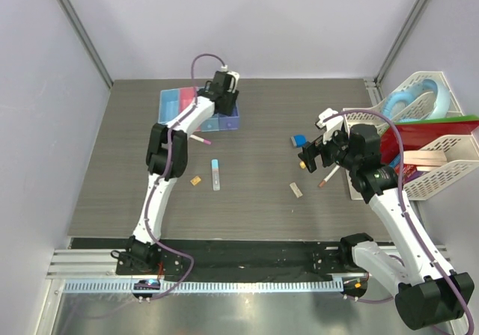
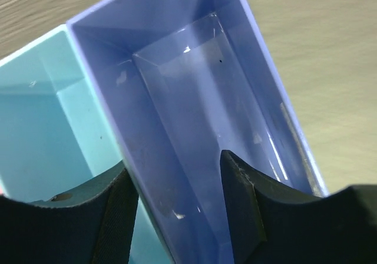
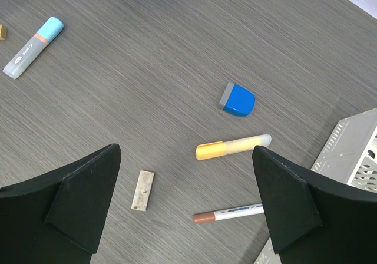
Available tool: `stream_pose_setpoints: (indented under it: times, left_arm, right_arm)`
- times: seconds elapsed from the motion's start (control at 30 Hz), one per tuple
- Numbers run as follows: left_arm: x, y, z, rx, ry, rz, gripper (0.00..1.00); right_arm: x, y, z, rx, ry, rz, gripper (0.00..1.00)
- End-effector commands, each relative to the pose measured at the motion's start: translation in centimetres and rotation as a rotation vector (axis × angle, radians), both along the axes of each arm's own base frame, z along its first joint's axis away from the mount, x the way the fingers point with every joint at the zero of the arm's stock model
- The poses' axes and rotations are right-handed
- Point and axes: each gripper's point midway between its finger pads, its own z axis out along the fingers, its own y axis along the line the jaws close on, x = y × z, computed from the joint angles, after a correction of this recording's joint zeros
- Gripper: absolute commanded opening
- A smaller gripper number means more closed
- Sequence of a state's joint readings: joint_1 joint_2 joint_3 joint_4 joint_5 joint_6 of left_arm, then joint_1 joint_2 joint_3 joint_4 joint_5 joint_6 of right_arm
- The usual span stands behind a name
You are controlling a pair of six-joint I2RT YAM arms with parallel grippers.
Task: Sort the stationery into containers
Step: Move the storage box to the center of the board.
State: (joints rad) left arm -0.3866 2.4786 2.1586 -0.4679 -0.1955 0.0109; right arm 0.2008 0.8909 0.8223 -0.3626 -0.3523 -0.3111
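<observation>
- Your left gripper (image 2: 174,162) is sitting low over the row of boxes at the far left of the table (image 3: 147,87). Its fingers are partly apart and straddling the wall shared by the purple box (image 2: 200,81) and the light blue box (image 2: 47,122). I cannot tell whether they are pinching that wall, and no stationery is showing between them.
- What shows of those two boxes is looking empty, so I'm reading the sorting as barely started.
- Your right gripper (image 3: 185,152) is hanging over the loose items, fingers spread wide and holding nothing.
- The yellow marker (image 3: 232,147) is lying flat just off the middle of that gap. The small blue block (image 3: 238,99) is lying near it on one side and the brown-red pen (image 3: 230,214) on the other, with the pen's far end by the white basket (image 3: 353,152).
- If you're going for the marker, be centring its barrel between the fingers first. Be turning the wrist too, since right now they are lining up along it rather than across it.
- Be coming straight down, because the pen is lying close enough for a finger to nudge it.
- The tan eraser (image 3: 142,190) and the blue-capped tube (image 3: 32,47) are waiting well apart on the other side.
</observation>
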Motion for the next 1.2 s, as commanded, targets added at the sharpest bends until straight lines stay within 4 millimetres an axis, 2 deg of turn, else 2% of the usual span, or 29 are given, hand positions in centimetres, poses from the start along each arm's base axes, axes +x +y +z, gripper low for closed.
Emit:
stream_pose_setpoints:
  times: [0.0, 0.13, 0.33, 0.43, 0.47, 0.5, 0.6, 0.63, 0.7, 0.73, 0.77, 0.8, 0.83, 0.87, 0.9, 0.93, 0.97, 1.0, 1.07, 1.1, 1.17]
  left_arm:
    - [-0.8, -5.5, 3.7, -0.035, -0.038, -0.099, 0.56]
    - [-2.4, -9.6, 4.5, -0.079, -0.042, -0.138, 0.56]
    - [-4.2, -13.6, 5.2, -0.125, -0.04, -0.168, 0.57]
    - [-3.6, -13.3, 7.3, -0.118, -0.094, -0.134, 0.6]
    - [-3.1, -13.0, 9.4, -0.13, -0.152, -0.117, 0.65]
    - [-2.7, -12.6, 10.5, -0.129, -0.185, -0.105, 0.67]
    - [-1.8, -10.7, 15.4, -0.161, -0.295, -0.07, 0.73]
    - [-1.4, -9.6, 16.5, -0.167, -0.311, -0.054, 0.74]
    - [-1.5, -8.2, 19.5, -0.172, -0.352, -0.045, 0.75]
    - [-1.3, -7.1, 20.2, -0.162, -0.36, -0.033, 0.76]
    - [-1.3, -6.0, 20.7, -0.138, -0.368, -0.023, 0.77]
    - [-1.7, -5.1, 22.3, -0.138, -0.393, -0.016, 0.77]
    - [-1.4, -3.4, 22.9, -0.134, -0.402, 0.012, 0.77]
    - [-1.5, -2.1, 22.2, -0.086, -0.392, 0.016, 0.78]
    - [-1.4, -0.2, 23.4, -0.075, -0.412, 0.041, 0.78]
    - [-1.4, 0.9, 22.7, -0.045, -0.403, 0.055, 0.78]
    - [-1.2, 2.4, 22.7, 0.0, -0.409, 0.076, 0.78]
    - [-1.0, 4.2, 22.8, 0.015, -0.41, 0.097, 0.78]
    - [-0.7, 6.3, 21.6, 0.056, -0.397, 0.123, 0.78]
    - [-0.3, 8.2, 21.0, 0.085, -0.388, 0.149, 0.78]
    - [0.2, 9.9, 19.5, 0.122, -0.373, 0.171, 0.78]
  right_arm:
    - [0.6, 0.1, 1.2, 0.008, -0.043, -0.008, 1.0]
    - [0.6, 0.0, 1.3, 0.007, -0.048, -0.009, 1.0]
    - [0.5, 0.1, 1.2, 0.007, -0.045, -0.004, 1.0]
    - [0.5, 0.2, 1.1, 0.009, -0.04, 0.0, 1.0]
    - [0.5, 0.3, 0.9, 0.01, -0.033, 0.002, 0.99]
    - [0.5, 0.3, 0.8, 0.012, -0.027, 0.004, 1.0]
    - [1.0, 0.4, 0.2, 0.01, -0.005, -0.001, 1.0]
    - [1.2, 0.4, 0.3, 0.008, -0.003, -0.005, 1.0]
    - [1.8, 0.8, -0.3, 0.002, 0.022, -0.014, 1.0]
    - [2.3, 0.8, 0.2, -0.003, 0.017, -0.027, 1.0]
    - [2.8, 1.5, -0.6, -0.015, 0.044, -0.019, 1.0]
    - [3.2, 1.6, -0.8, -0.02, 0.057, -0.031, 1.0]
    - [4.0, 1.8, -0.3, -0.025, 0.052, -0.038, 1.0]
    - [4.5, 2.0, -0.3, -0.029, 0.058, -0.044, 1.0]
    - [5.6, 2.5, -1.4, -0.035, 0.087, -0.052, 1.0]
    - [6.7, 2.5, -0.5, -0.032, 0.071, -0.072, 1.0]
    - [7.5, 2.6, -0.6, -0.031, 0.075, -0.088, 1.0]
    - [9.3, 3.2, -0.7, -0.01, 0.09, -0.109, 1.0]
    - [11.4, 3.3, -0.8, 0.007, 0.099, -0.159, 1.0]
    - [13.2, 3.9, -0.7, 0.038, 0.108, -0.181, 1.0]
    - [15.2, 4.3, -1.1, 0.064, 0.121, -0.22, 1.0]
